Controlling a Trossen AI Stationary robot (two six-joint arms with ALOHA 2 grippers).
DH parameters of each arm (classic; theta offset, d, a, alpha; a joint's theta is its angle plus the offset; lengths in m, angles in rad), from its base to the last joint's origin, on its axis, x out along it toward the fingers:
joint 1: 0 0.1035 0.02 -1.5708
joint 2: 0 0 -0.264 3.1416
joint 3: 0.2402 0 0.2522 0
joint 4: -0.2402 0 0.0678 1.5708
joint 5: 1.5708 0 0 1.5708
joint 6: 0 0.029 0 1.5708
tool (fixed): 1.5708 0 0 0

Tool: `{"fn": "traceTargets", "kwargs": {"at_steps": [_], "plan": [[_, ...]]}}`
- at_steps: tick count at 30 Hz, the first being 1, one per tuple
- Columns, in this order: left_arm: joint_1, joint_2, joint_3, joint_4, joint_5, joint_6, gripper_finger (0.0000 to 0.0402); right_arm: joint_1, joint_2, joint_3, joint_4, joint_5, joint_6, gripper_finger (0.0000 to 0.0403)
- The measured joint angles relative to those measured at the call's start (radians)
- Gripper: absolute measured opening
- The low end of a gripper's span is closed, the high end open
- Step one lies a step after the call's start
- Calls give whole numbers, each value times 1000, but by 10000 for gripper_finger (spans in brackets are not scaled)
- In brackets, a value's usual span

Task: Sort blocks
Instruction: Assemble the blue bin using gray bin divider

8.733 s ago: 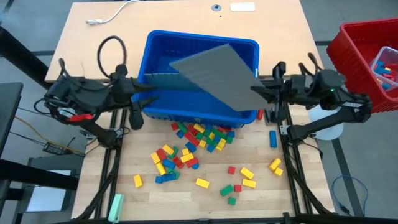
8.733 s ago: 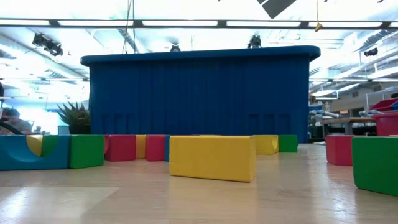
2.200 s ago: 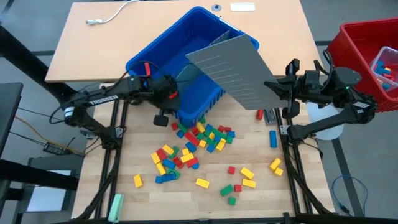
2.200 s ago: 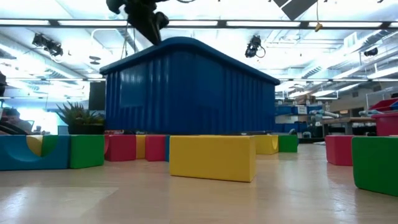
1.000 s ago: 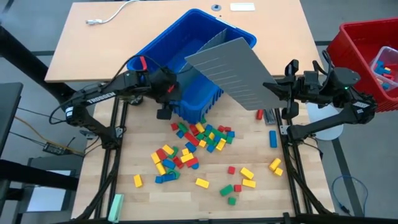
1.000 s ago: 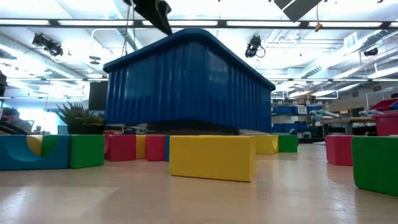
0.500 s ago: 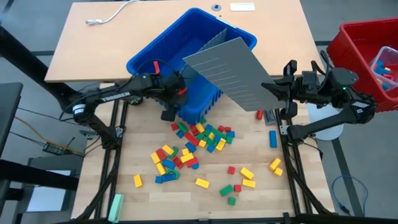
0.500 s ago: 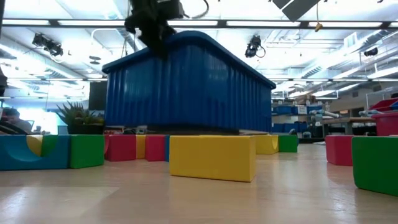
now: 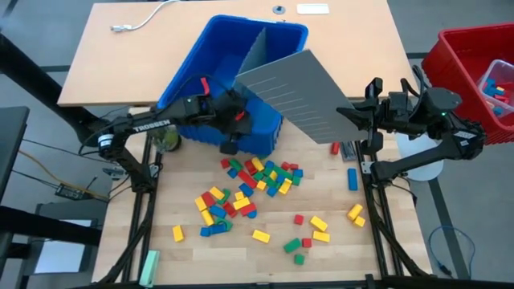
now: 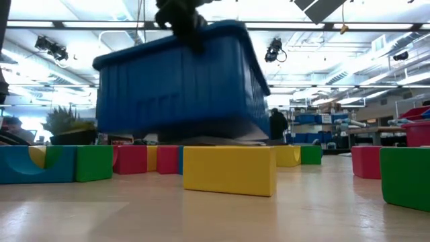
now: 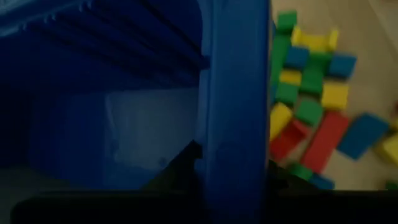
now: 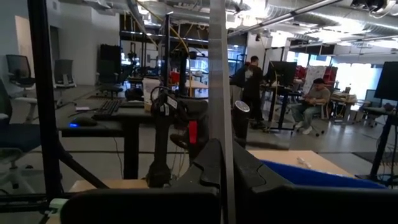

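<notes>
The left gripper (image 9: 231,138) grasps the near rim of the blue bin (image 9: 210,60), one finger on each side of the wall, as the left wrist view shows with the blue wall (image 11: 233,112) between the dark fingers. The bin is tilted and its near edge is raised off the table; in the low view there is a clear gap under the bin (image 10: 176,84). The right gripper (image 9: 351,115) is clenched on the corner of a flat grey ridged panel (image 9: 293,92), which hangs in the air over the right part of the bin; in the right wrist view this panel (image 12: 219,93) is seen from its thin edge. A second grey panel (image 9: 255,50) stands inside the bin as a divider. The blocks (image 9: 259,175) lie on the light wooden table (image 9: 104,48) just in front of the bin, in a dense pile, with more of them spread toward the near edge and the right side. The far half of the table is mostly free, with a white cable (image 9: 136,22) near the far left, a flat white card at the far edge and the blue bin over part of it. A pale green bar (image 9: 148,266) lies at the near left edge. A red basket (image 9: 458,56) stands off the table at the right. In the room behind, people (image 12: 252,81) stand and sit by desks.
</notes>
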Motion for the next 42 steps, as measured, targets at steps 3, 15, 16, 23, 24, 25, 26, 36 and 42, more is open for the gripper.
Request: {"fn": "traceTargets", "kwargs": {"at_steps": [3, 15, 16, 23, 24, 25, 26, 36, 42], "plan": [[0, 3, 3, 38, -5, -34, 88, 0, 0, 0, -4, 0, 0, 0], [-12, 88, 2, 147, -45, -49, 92, 0, 0, 0, -6, 0, 0, 0], [-16, 100, 2, 160, -47, -50, 93, 0, 0, 0, -6, 1, 0, 0], [-56, 156, 3, 269, -71, -100, 95, 0, 0, 0, -9, 1, 0, 0], [-61, 165, 3, 292, -80, -112, 95, 0, 0, 0, -10, 1, 0, 0], [-67, 173, 3, 313, -92, -127, 95, 0, 0, 0, -11, 2, 0, 0], [-72, 179, 3, 334, -100, -143, 96, 0, 0, 0, -11, 2, 0, 0], [-108, 284, 114, 361, -93, -261, 100, 0, 0, 0, -14, 1, 0, 0], [-132, 331, 126, 369, -65, -309, 111, 0, 0, 0, -33, 1, -1, 0]]}}
